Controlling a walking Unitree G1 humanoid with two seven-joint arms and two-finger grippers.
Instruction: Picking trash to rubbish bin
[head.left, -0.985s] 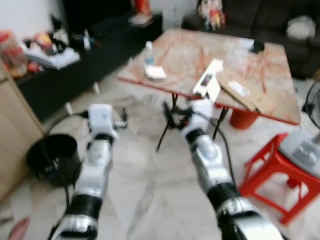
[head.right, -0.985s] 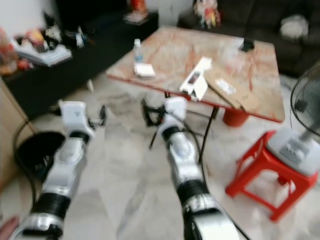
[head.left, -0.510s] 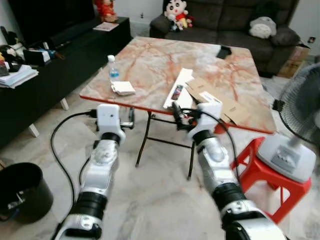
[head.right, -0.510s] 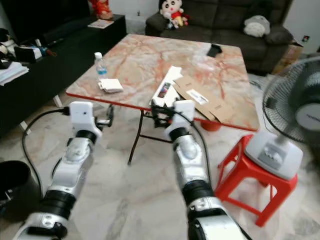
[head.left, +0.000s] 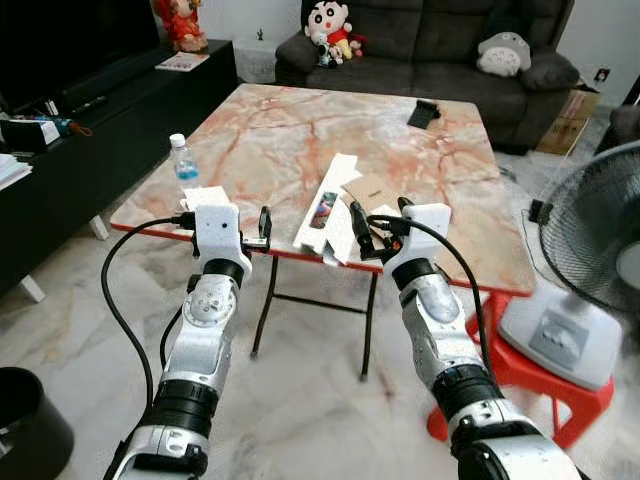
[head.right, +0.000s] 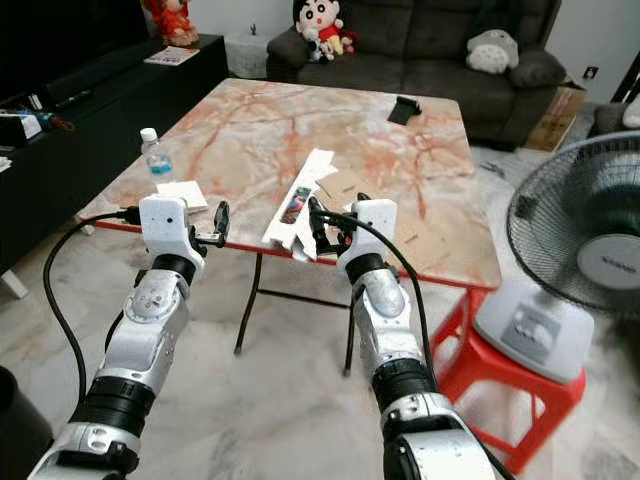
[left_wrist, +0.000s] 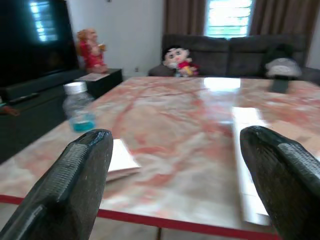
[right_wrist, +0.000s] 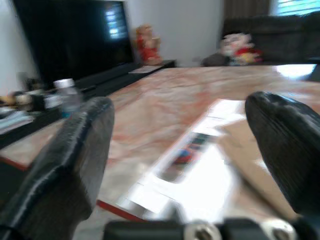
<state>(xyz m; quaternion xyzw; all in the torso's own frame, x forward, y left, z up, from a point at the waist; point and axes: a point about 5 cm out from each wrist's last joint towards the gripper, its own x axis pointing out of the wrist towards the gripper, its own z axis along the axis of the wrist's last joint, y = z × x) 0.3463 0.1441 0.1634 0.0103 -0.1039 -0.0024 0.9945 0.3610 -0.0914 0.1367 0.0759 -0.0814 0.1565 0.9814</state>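
Wrist views — left gripper (left_wrist: 175, 185) and right gripper (right_wrist: 185, 160) spread wide, empty, facing table (head.left: 290, 130) edge.

Marble table (head.left: 300, 130), dark sofa (head.left: 440, 40)

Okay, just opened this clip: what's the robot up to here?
The robot stands at the near edge of a marble-patterned folding table with both arms raised. Its left gripper and right gripper are open and empty, holding nothing. On the table lie a long white carton, flattened cardboard, a small water bottle and a white paper pad. A black rubbish bin sits on the floor to its left. Nothing has been picked up yet.
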